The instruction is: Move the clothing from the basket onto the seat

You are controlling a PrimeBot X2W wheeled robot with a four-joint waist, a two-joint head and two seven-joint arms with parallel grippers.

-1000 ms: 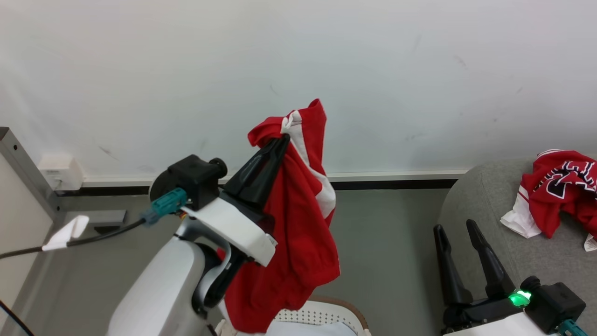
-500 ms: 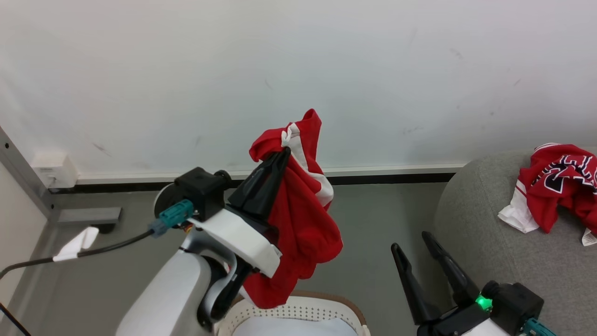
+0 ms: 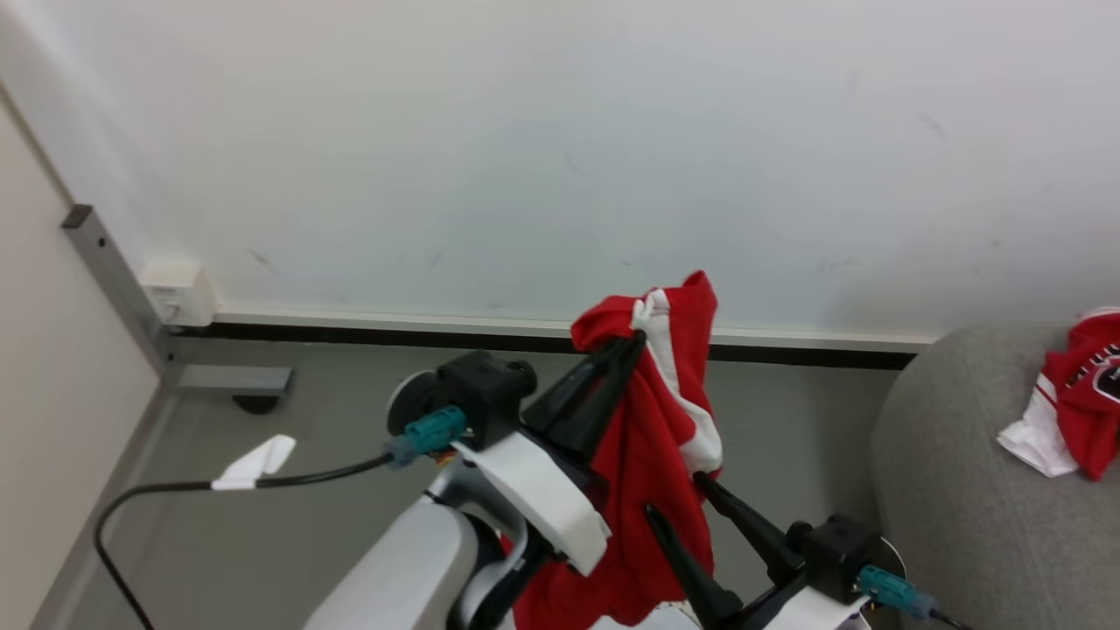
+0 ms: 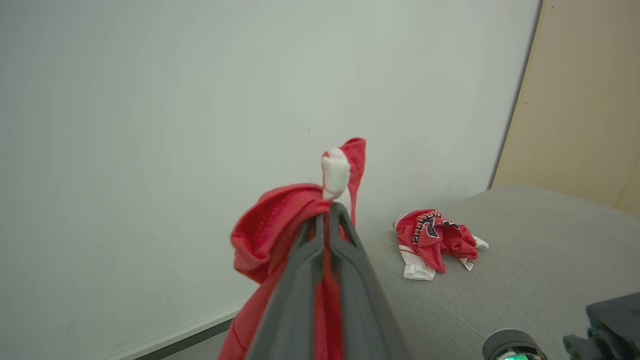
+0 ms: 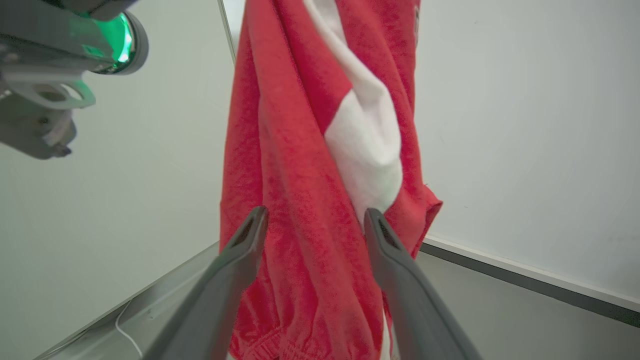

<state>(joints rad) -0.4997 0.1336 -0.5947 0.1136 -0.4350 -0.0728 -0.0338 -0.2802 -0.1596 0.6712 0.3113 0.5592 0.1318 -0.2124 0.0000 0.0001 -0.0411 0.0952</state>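
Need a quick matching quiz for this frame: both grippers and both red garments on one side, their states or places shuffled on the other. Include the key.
Column one:
1. left gripper
2. right gripper
3. lettered jersey
4. hanging red garment

Column two:
A. lying crumpled on the grey sofa
B. open, holding nothing
C. shut, pinching cloth
D. dangling in the air, held by its top

Pairs: 1-C, 2-B, 3-A, 4-D
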